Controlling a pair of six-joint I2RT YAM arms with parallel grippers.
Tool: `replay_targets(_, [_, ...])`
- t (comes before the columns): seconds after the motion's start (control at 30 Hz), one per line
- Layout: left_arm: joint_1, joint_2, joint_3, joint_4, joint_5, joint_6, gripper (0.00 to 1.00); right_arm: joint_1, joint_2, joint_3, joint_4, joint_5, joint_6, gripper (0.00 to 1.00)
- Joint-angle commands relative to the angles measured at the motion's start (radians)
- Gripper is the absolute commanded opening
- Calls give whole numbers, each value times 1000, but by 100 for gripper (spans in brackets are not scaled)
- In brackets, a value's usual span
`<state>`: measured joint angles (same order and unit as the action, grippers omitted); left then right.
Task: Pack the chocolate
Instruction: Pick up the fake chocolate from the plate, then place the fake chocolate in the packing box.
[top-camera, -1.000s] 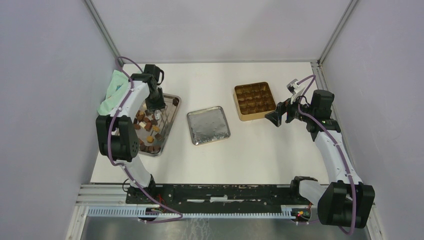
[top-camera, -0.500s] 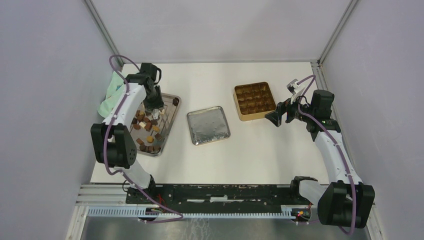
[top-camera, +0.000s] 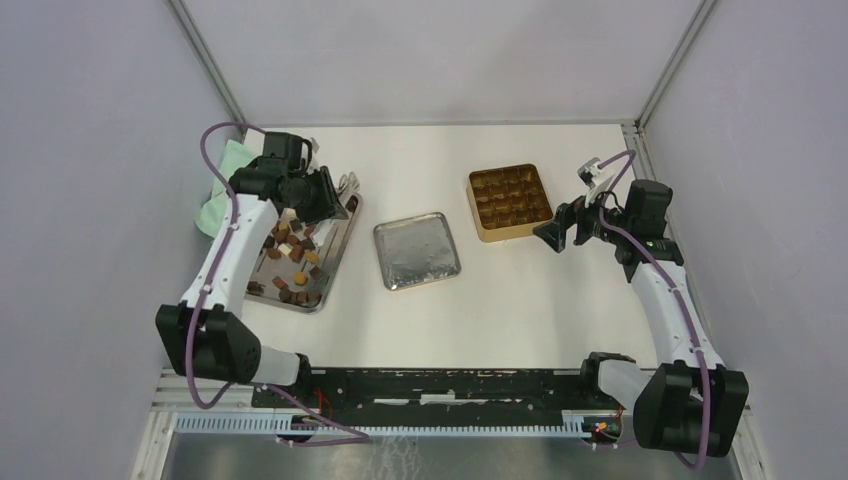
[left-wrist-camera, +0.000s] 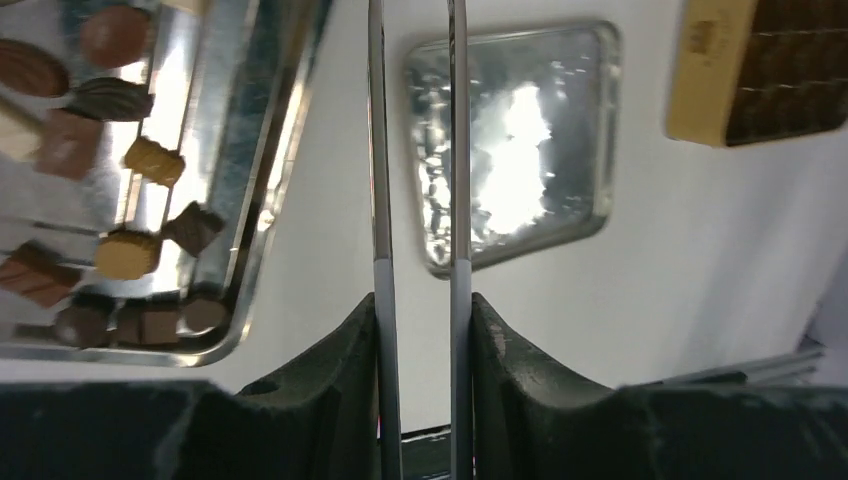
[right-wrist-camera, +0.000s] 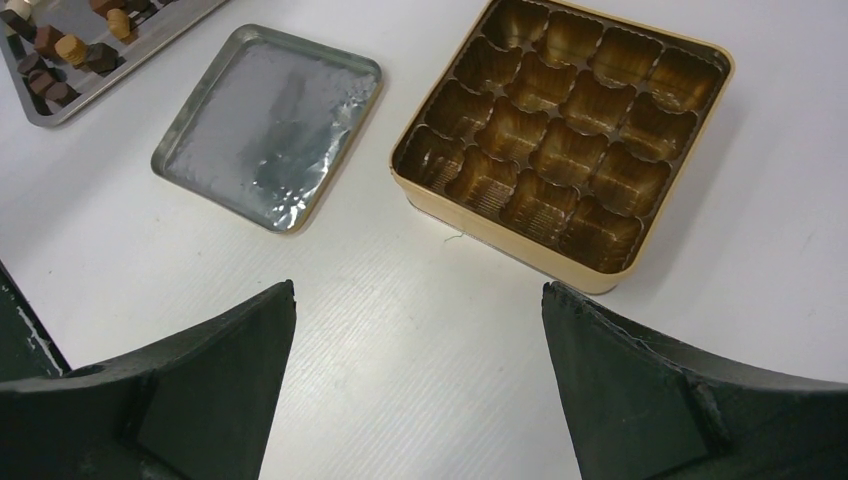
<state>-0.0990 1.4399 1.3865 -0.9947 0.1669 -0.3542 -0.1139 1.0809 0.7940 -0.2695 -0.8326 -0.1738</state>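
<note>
The chocolate (top-camera: 290, 250) lies as several dark, mid-brown and cream pieces in a steel tray (top-camera: 338, 250) on the left, also seen as chocolate (left-wrist-camera: 128, 253) in the left wrist view. My left gripper (top-camera: 328, 195) hovers over the tray's far right corner, shut on long metal tweezers (left-wrist-camera: 379, 200). Their two arms stand apart and their tips run out of the wrist frame. The gold tin (top-camera: 512, 236) sits right of centre with its compartments empty. My right gripper (right-wrist-camera: 418, 290) hangs open just in front of the tin (right-wrist-camera: 500, 243), holding nothing.
A flat silver lid (top-camera: 416, 250) lies between the tray and the tin. A green cloth (top-camera: 222, 185) is bunched against the left wall behind the left arm. White walls close in the table on three sides.
The left arm has swung outward and its wrist has turned, so the tweezers moved from over the chocolates to the tray's far right corner. The right arm has barely shifted.
</note>
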Motion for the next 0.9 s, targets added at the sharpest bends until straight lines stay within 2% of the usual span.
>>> replay_targets(0.0, [-58,-107,-46,221,295,-142,2,-35,-19,0,18,15,-6,98])
replay_targets(0.17, [-182,-132,-127,470,398,-233,2,-94,-22,-5,24,66,11,98])
replay_targets(0.27, [-269,-113,-148,612,396,-273,2,-127,-31,-15,37,80,24,98])
replay_targets(0.37, [-351,-61,-117,668,339,-259,2,-153,-43,-32,48,91,34,98])
replay_targets(0.63, [-479,140,1,717,181,-225,2,-200,-71,-77,76,92,55,98])
replay_targets(0.87, [-552,319,179,580,21,-109,2,-217,-66,-84,83,90,59,98])
